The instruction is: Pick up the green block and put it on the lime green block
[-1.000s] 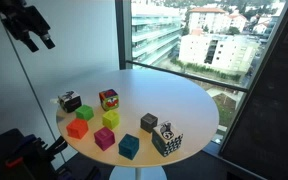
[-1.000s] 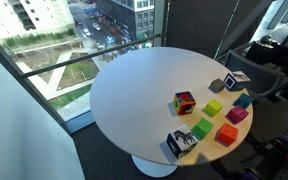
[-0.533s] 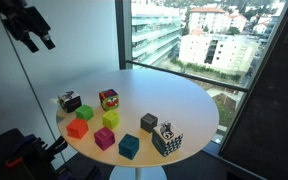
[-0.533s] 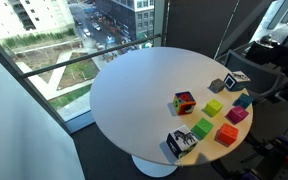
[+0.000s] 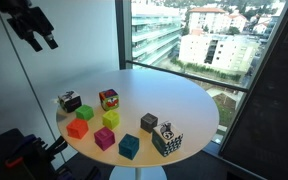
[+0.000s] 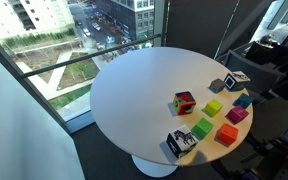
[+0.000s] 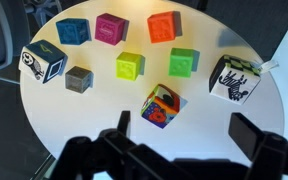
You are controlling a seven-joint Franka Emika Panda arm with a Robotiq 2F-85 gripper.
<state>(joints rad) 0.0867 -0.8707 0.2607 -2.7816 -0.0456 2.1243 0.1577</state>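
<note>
The gripper (image 5: 40, 44) hangs high above the round white table (image 5: 174, 100), well apart from every cube, and its jaws are spread wide with nothing between them. The wrist view confirms it: the gripper (image 7: 184, 138) comes in from the bottom edge, one dark finger (image 7: 119, 125) on one side, the other far across, and the multicoloured cube shows in the gap, far below on the table.

In the wrist view, the green block (image 7: 183, 62) sits flat on the table, untouched. The lime green block (image 7: 130, 66) is just beside it at 9 o'clock, apart from it. A red cube (image 7: 164, 25) lies at 12 o'clock of the green block, and a black-and-white patterned cube (image 7: 234, 78) lies at 4 o'clock. A multicoloured cube (image 7: 161, 106) sits at 6 o'clock, nearest the fingers.

In both exterior views the green block (image 5: 84, 113) (image 6: 203, 128) and the lime green block (image 5: 110, 118) (image 6: 213, 107) rest side by side near the table's edge.
</note>
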